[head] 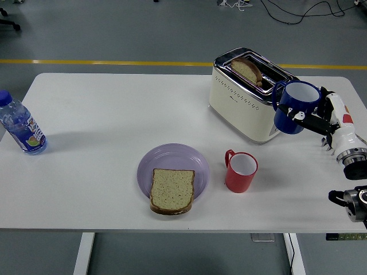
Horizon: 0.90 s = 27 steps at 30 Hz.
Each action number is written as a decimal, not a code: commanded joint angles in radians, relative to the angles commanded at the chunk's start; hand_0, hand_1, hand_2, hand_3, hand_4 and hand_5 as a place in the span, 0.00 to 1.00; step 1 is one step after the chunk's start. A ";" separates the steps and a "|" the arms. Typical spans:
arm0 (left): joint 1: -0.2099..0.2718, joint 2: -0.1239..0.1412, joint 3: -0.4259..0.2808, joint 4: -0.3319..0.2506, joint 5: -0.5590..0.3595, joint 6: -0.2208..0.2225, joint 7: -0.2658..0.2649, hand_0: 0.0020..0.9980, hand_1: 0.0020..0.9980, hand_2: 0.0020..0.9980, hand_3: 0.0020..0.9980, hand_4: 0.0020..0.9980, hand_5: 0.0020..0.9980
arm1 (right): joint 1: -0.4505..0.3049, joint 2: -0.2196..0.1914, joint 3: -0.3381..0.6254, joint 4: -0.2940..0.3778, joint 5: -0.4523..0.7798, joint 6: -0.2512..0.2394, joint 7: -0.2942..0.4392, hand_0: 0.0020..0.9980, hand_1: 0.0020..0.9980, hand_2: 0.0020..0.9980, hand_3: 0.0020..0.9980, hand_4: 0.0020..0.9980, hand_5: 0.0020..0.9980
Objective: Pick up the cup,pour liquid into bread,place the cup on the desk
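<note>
Nearest the table (103,114)'s front edge, just left of its middle: a lilac plate (198,166) with one slice of bread (172,189) lying flat on it, the crust overhanging the rim on the near side. Just right of the plate, a red mug (241,171), upright, empty so far as can be seen, handle turned to the left. At the left edge, well apart from all else, a water bottle (20,125) with a blue cap. Farther back, right of centre, a cream toaster (243,97) with a second slice of toast (248,69) standing in one slot. Beside the toaster's right end, near the right edge: the blue cup (296,106), upright or close to it, white inside, handle toward the toaster, gripped from the right by the right hand (321,117) with dark fingers (307,119) wrapped around its wall. Cup apparently raised clear of the tabletop, though hard to be sure from this angle. No liquid visible on the bread or plate. Left hand nowhere in sight.

Judging by the upright cup so far from the plate, probably the last step: setting the cup down on the desk. Next move calls for lowering it straight onto bare surface right of the toaster without knocking the toaster's side, seating the base flat, then opening the fingers and drawing away to the right
</note>
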 joint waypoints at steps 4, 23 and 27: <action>-0.001 0.000 -0.002 0.000 0.003 0.000 0.000 0.67 0.74 0.74 0.64 0.40 1.00 | -0.028 0.009 0.048 -0.024 -0.026 -0.021 0.030 0.50 0.43 0.56 0.56 0.64 0.00; -0.003 -0.001 0.001 0.000 0.005 0.001 -0.001 0.67 0.74 0.74 0.64 0.40 1.00 | -0.095 0.077 0.018 -0.237 -0.044 -0.120 0.356 0.51 0.42 0.55 0.56 0.64 0.00; -0.003 -0.001 0.001 0.000 0.004 0.001 -0.001 0.67 0.74 0.74 0.64 0.40 1.00 | -0.101 0.094 0.021 -0.274 -0.035 -0.136 0.413 0.51 0.43 0.55 0.56 0.64 0.00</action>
